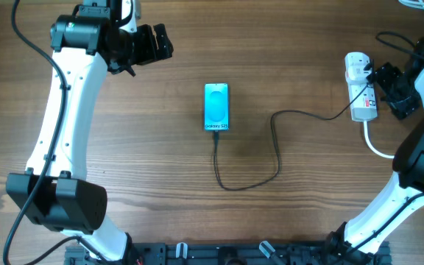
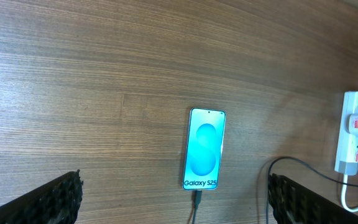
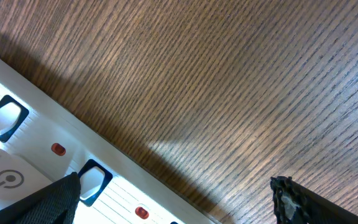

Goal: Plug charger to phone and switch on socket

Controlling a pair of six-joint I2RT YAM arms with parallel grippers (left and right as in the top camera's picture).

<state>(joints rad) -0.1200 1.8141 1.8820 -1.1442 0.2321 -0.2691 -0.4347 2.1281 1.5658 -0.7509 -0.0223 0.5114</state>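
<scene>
Overhead: phone mid-worktop, screen up. Charger meets its lower end, loops right to socket near right edge. Left pincer far upper left. Right pincer beside socket. Wrist views alone show both pincers spread open, empty. Right view: finger overlaps socket at switch; contact unclear.

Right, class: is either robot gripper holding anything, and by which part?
Nothing is held. The left gripper is open, well away from the objects; the right gripper is open at the long white plastic power strip, not closed on it.
</scene>
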